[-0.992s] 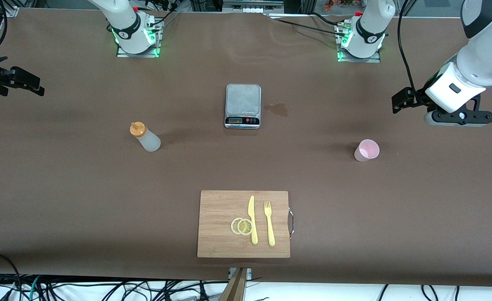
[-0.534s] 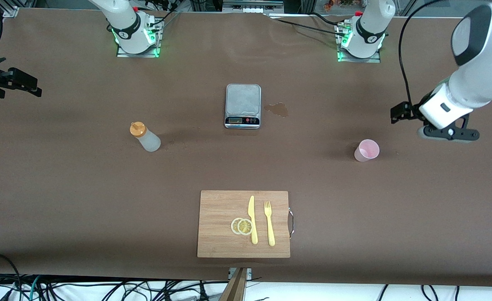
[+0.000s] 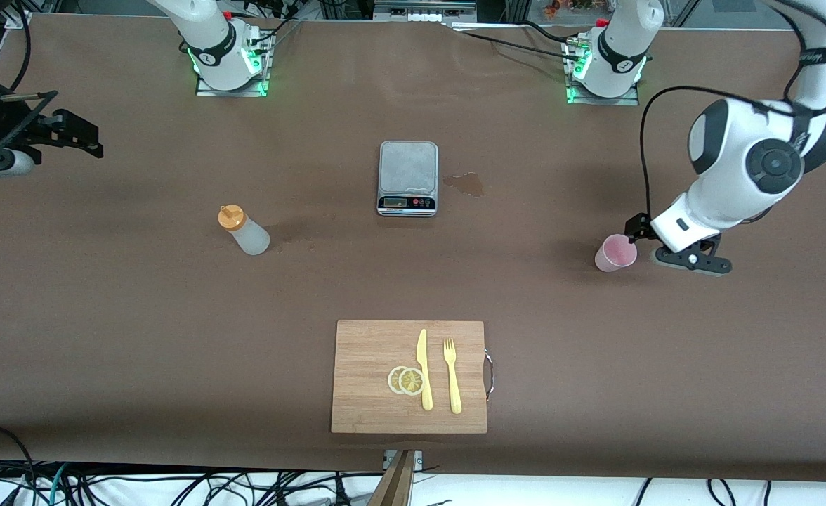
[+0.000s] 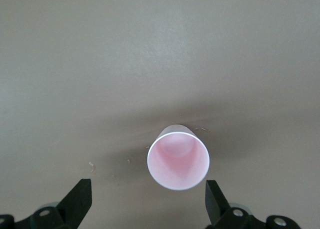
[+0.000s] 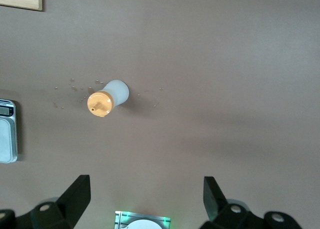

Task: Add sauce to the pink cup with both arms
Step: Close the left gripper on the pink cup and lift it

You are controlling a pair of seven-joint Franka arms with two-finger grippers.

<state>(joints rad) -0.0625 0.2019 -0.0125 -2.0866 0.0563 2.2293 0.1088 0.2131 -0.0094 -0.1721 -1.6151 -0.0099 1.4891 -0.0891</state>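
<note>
The pink cup point(image 3: 616, 253) stands upright on the desk toward the left arm's end, the left gripper point(image 4: 148, 201) still well above it with jaws apart, while the right gripper point(image 5: 145, 201) hangs wide open, well apart from the upright sauce point(image 3: 243, 230).

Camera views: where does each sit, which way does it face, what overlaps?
Front: high across the table, facing both bases; shows both arms, scale, board.
Left wrist: on the left arm, looking down at the cup; open left end effector fingers frame it.
Right wrist: on the right arm, looking down at the bottle; open right end effector shows.
Shared: front and left wrist see the cup; front and right wrist the bottle, scale.
</note>
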